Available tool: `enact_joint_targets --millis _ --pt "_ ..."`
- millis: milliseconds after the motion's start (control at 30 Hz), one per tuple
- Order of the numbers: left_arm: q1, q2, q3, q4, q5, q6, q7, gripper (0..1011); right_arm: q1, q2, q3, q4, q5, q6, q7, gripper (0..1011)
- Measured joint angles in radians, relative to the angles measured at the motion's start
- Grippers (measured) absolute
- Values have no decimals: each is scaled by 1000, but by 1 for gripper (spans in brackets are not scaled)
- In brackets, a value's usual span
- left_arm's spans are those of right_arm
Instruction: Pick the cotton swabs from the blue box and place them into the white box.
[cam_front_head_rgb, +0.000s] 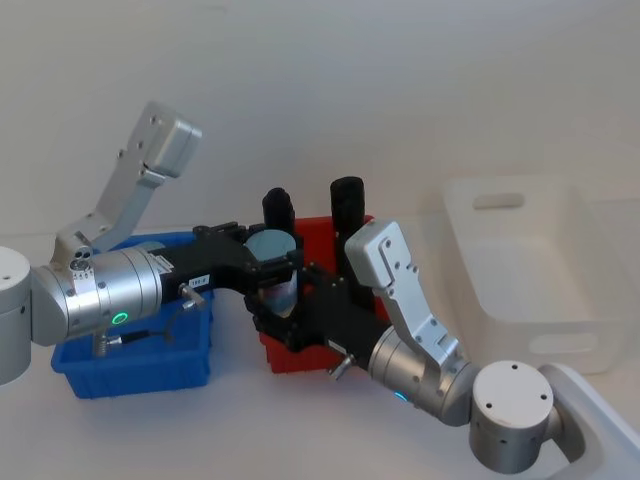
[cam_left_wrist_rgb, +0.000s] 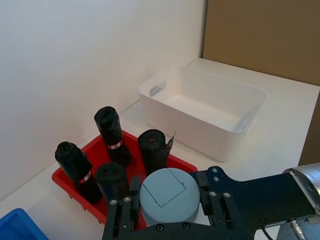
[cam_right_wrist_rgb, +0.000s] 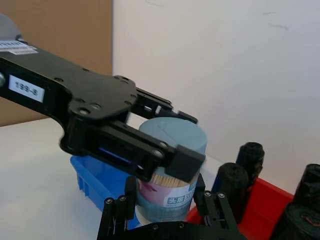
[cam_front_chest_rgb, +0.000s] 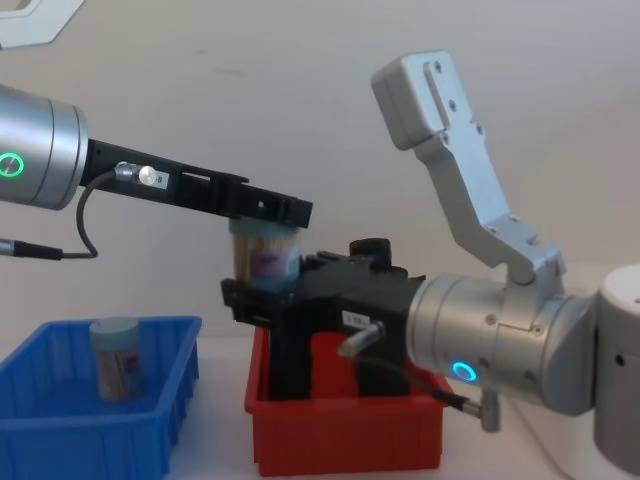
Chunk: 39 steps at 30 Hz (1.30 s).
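Chest view: cotton swabs (cam_front_chest_rgb: 265, 262) are clamped lid-high by left gripper (cam_front_chest_rgb: 268, 215) jaws. Right gripper (cam_front_chest_rgb: 262, 296) is set at 6 o'clock, grip cannot be told. Handover is judged.

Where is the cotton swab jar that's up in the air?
In the chest view the cotton swab jar hangs above the red bin's left side, left gripper at its top, right gripper round its base.

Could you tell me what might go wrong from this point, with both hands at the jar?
1. The left hand grips the cotton swab jar near its lid while the right hand sits around its lower part, above the red bin. A mistimed release could drop it among the black rolls.
2. Those tall rolls stand roughly on the way to the white box, so a low carry might knock them.
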Motion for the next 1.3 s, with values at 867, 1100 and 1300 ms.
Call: enact_joint_targets --millis 867,1100,1300 --pt "0 0 1 0 0 0 -1 1004 -19 4 -12 -23 -3 17 -85 665" --pt "0 0 1 0 0 0 -1 1004 -39 10 -15 -45 -18 38 -160 665" --pt "0 0 1 0 0 0 -1 1004 -56 15 -15 -63 -33 56 -241 665"
